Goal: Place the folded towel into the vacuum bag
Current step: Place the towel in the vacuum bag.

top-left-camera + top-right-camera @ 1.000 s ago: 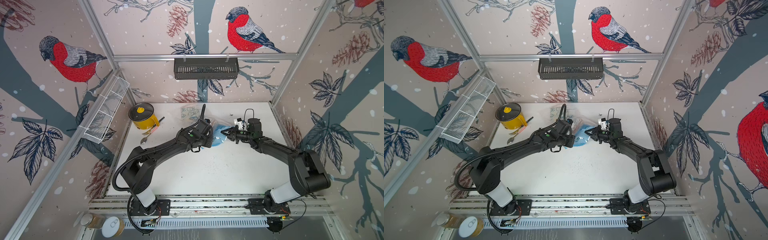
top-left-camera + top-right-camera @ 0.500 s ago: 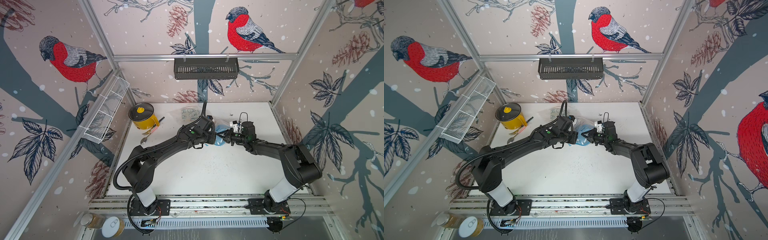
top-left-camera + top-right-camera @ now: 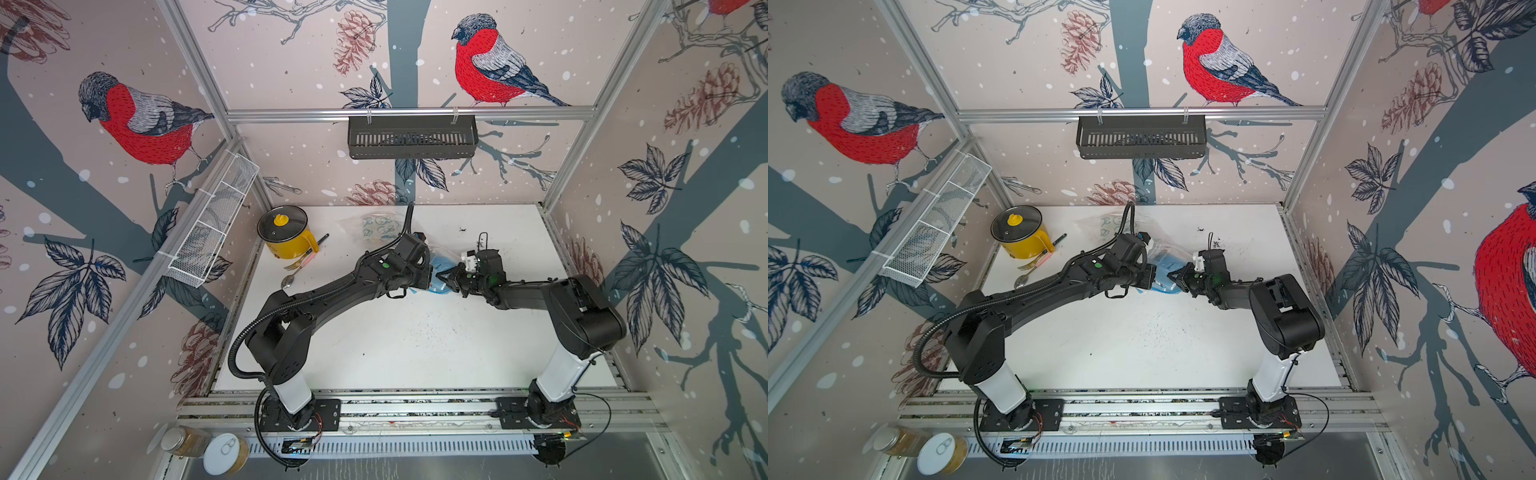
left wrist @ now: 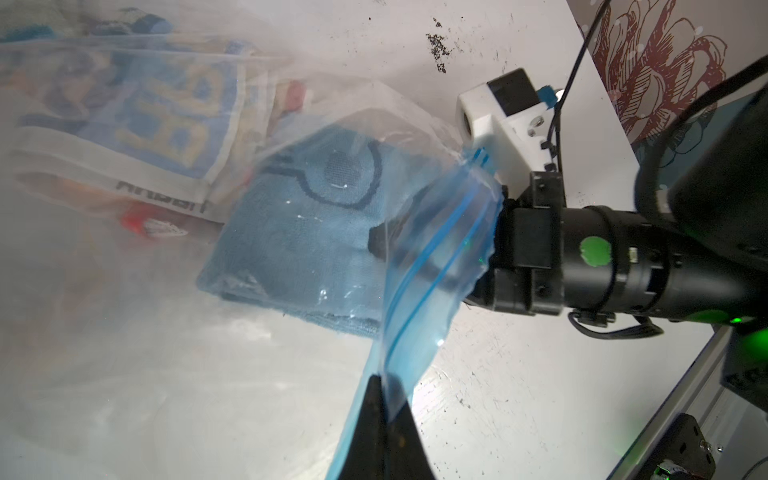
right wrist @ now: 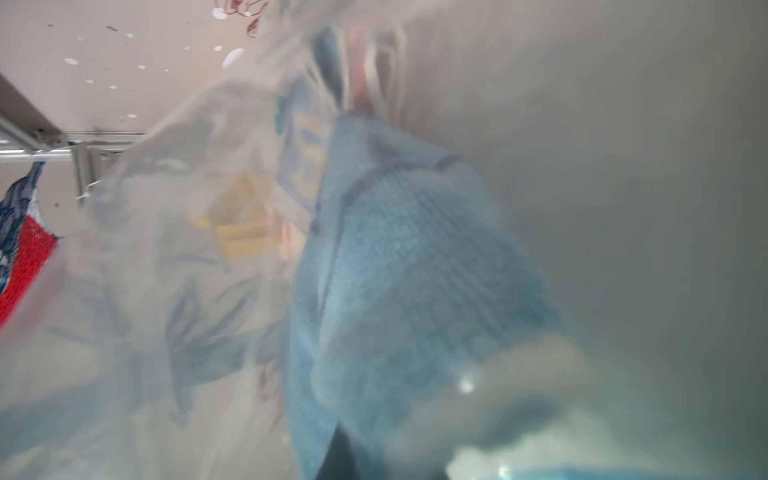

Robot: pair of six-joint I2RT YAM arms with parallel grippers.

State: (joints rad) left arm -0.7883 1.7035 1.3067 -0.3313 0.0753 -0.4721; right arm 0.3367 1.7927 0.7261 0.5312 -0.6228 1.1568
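Right claw (image 4: pixel 377 249) reaches in through the mouth of the vacuum bag (image 4: pixel 124 353), pressed nearly together on the near edge of the folded towel (image 4: pixel 307 232). One dark fingertip shows on top of the cloth; the lower one is hidden.

Left claw (image 4: pixel 384 388) pinches the blue zip strip (image 4: pixel 432 266), holding it up in an arch over the right claw.

The towel lies straight ahead of the right claw, its near end held up off the table (image 4: pixel 519 374). Most of it is past the strip and under clear plastic, with a printed item (image 4: pixel 166 124) deeper in.

Judgement: the coming move runs along the right claw's own line — push further from the mouth, then let go. The left claw only keeps the mouth up. A careless pull-back could drag the cloth out again.
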